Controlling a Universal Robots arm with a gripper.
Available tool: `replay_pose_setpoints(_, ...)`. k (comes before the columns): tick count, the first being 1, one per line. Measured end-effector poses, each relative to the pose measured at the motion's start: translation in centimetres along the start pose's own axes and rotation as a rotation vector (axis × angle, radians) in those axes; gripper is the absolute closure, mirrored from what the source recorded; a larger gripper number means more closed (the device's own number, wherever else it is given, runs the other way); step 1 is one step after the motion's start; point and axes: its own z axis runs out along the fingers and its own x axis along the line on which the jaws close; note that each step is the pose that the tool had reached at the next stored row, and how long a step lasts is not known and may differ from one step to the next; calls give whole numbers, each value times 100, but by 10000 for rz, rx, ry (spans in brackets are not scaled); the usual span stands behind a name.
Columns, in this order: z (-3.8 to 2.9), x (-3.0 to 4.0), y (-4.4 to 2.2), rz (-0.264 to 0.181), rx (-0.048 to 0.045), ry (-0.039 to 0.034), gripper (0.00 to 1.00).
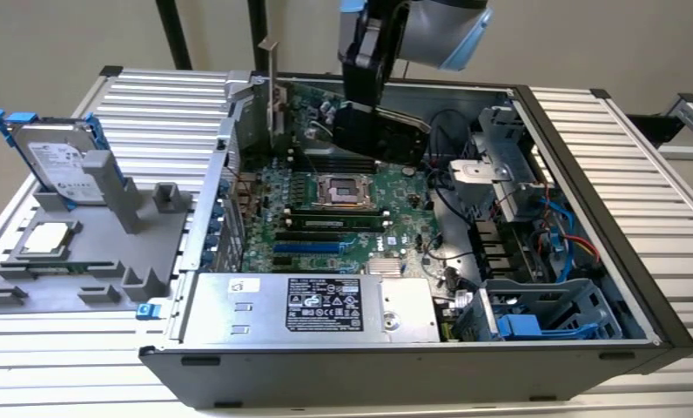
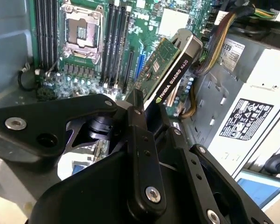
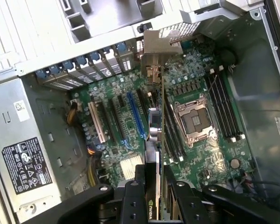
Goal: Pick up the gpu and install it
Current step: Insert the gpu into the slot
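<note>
First wrist view: black gripper (image 3: 155, 175), fingers closed on thin green-and-black gpu (image 3: 154, 140), edge-on over green motherboard (image 3: 126, 121); silver bracket (image 3: 154, 46) seems near rear slot edge, open board both sides.

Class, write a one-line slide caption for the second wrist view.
The gripper holds the gpu over the motherboard.

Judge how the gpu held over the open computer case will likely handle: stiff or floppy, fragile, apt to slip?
The gpu is probably stiff: its board and black shroud show no sag beyond the gripper. It is likely fragile, since the green face carries bare components. Held near the middle, it may pivot if its silver bracket gets knocked.
</note>
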Motion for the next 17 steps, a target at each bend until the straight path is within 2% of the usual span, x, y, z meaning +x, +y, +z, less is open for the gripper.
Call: replay_pose_setpoints(17,-1,-4,-13,-1377,-22,62,100)
